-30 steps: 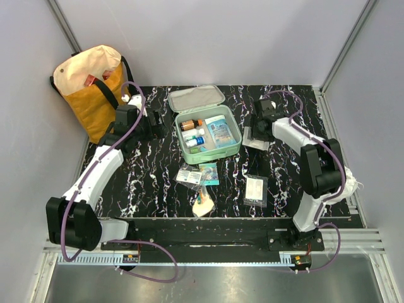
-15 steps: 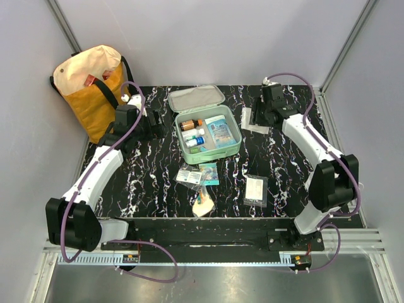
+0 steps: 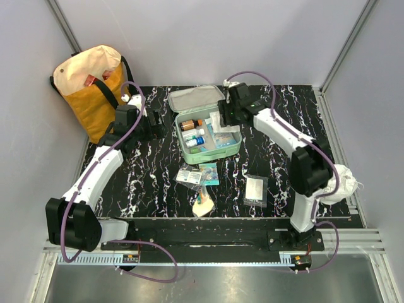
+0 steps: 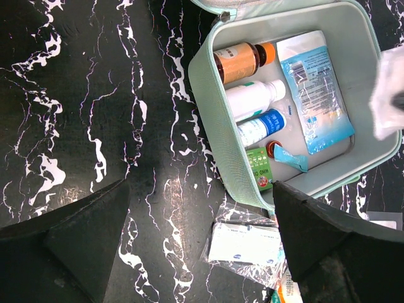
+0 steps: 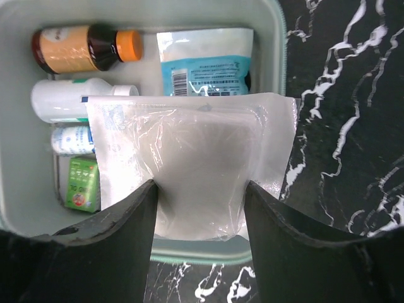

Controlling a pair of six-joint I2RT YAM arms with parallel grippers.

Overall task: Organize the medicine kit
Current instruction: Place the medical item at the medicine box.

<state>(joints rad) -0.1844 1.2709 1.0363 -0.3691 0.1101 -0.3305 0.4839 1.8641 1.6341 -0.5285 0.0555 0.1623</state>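
The medicine kit [image 3: 209, 154], a mint-green zip case, lies open at the table's back middle with its lid [image 3: 196, 98] flat behind it. Inside are an amber bottle [image 5: 82, 49], a white bottle [image 4: 252, 98], a small blue-labelled bottle [image 4: 262, 126], a green box [image 4: 259, 167] and a blue-white sachet [image 4: 315, 88]. My right gripper [image 5: 199, 189] hangs over the kit [image 5: 273, 38], shut on a clear plastic bag with white contents [image 5: 196, 139]. To the left of the kit [image 4: 211, 120], my left gripper [image 4: 201, 186] stands wide open and holds nothing.
A yellow-and-cream tote bag [image 3: 91, 82] leans in the back left corner. In front of the kit lie a clear-wrapped white packet [image 3: 188, 176], a teal packet [image 3: 209, 173] and a cream-orange item [image 3: 203, 203]. Another bagged white pad [image 3: 255, 189] lies front right.
My right arm has swung left from the table's right side, carrying the clear bag over the open kit. The left arm has stayed still.
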